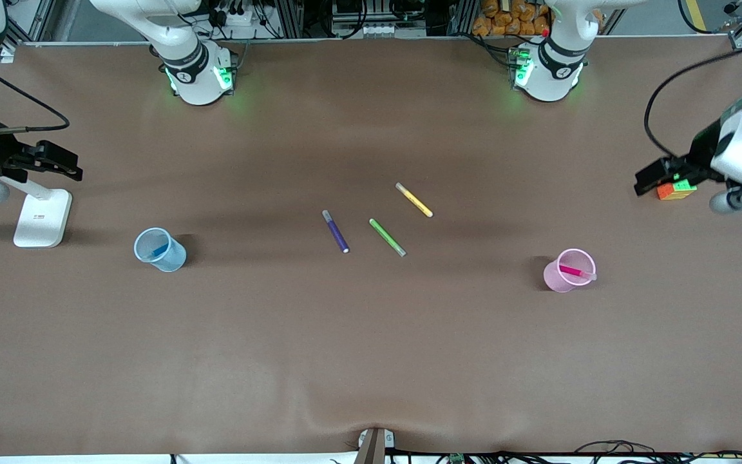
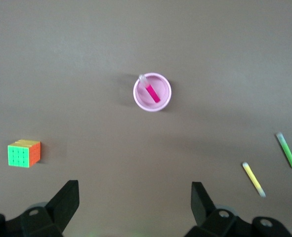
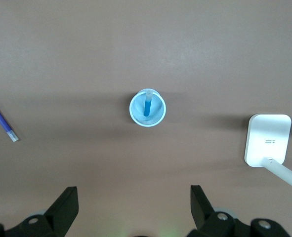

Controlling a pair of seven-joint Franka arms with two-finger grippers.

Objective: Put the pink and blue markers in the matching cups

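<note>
The pink marker (image 2: 151, 92) stands in the pink cup (image 2: 152, 93) below the left tool (image 2: 135, 202), jaws spread and empty. The blue marker (image 3: 146, 105) sits in the blue cup (image 3: 147, 108) below the right tool (image 3: 134, 203), likewise agape.

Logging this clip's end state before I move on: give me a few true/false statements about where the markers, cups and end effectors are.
1. The pink marker stands in the pink cup. True.
2. The blue marker lies on the table beside the blue cup. False: it is inside the blue cup.
3. The purple pen, green pen and yellow pen lie on the table between the cups. True.
4. The left end effector grips the colour cube. False: it is open and holds nothing; the cube sits on the table.
5. The right end effector is open and empty. True.
</note>
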